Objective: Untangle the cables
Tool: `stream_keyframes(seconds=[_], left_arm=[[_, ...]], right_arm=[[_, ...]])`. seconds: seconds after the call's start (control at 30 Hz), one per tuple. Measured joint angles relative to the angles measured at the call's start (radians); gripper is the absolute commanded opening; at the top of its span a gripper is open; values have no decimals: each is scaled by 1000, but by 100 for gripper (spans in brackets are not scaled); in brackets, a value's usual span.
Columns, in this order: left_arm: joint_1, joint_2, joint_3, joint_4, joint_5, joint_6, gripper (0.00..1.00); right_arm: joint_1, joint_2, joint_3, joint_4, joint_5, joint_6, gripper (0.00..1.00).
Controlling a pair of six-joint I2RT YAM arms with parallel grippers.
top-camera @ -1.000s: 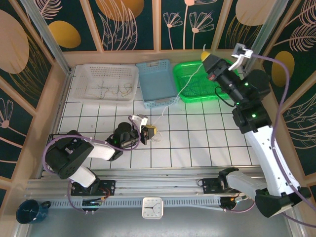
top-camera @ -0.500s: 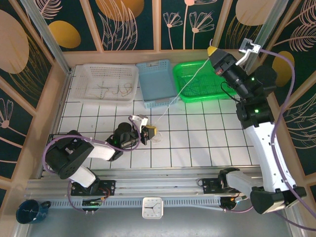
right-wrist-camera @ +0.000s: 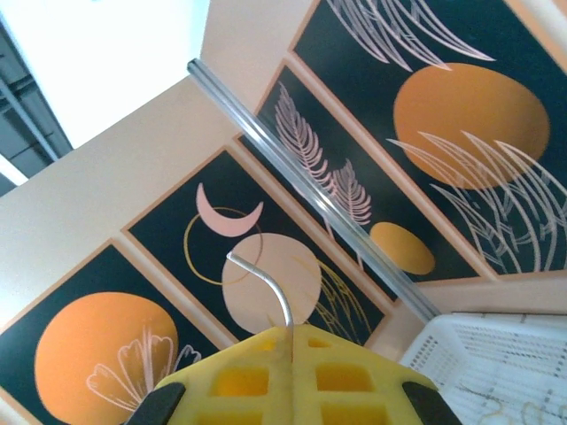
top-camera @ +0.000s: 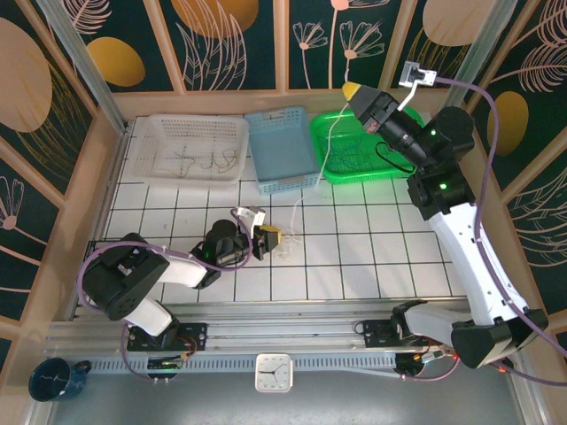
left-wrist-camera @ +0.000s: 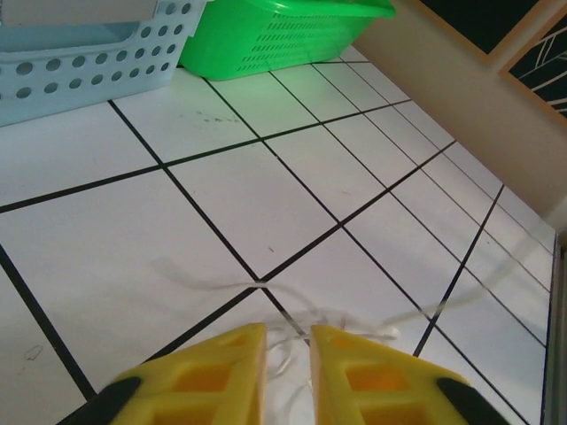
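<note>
the right arm (top-camera: 461,239) has swung to the left. the right gripper (top-camera: 353,91) now hangs high over the back edge of the green basket (top-camera: 350,175). the white cable (top-camera: 307,189) was pulled straight a moment ago, and now it droops with a bend in it. the left gripper (top-camera: 275,236) has opened a tiny bit.

the left arm (top-camera: 168,270) lies low and reaches to the right along the table (top-camera: 372,266). from its wrist, its yellow fingers (left-wrist-camera: 221,372) stand a narrow gap apart and hold nothing. the loose loops of the white cable (left-wrist-camera: 354,326) lie on the tiles just in front of them, and a bit of it runs into the gap.

the right arm stands tall and tips back toward the far wall. its fingers (right-wrist-camera: 345,372) are pressed tight on the white cable (right-wrist-camera: 275,297), and the bent end sticks up above them. from there the cable hangs down past the blue basket (top-camera: 282,146) to the small loops by the left gripper.

there are wooden walls on three sides. three baskets sit in a row along the far edge: one white basket (top-camera: 146,155), one blue, one green. the tiles between the two arms are open.

there are two arms and one cable in the air. a few thin wires (top-camera: 199,162) lie in the white basket, too small to count.
</note>
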State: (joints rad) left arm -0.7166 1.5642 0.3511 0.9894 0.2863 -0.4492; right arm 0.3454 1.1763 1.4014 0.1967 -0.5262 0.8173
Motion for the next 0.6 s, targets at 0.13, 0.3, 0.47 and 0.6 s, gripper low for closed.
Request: stream_keyframes(seconds=[0.13,0.3,0.47,0.6], left_arm=[[0,8,0,-2,-7,-7,5],[0,8,0,-6,-11,-10,12],[0,-9,0,-26,-18,-25,39],[0,-68,-1,-51,-26,-31,54]], right_arm=[[23,20,66,-3,-8,-8,0],[25,31,112,-4,-19,-16,0],[26,35,113,-12,-22,-27,0],[26,35,113,-17,-22,-27,0]])
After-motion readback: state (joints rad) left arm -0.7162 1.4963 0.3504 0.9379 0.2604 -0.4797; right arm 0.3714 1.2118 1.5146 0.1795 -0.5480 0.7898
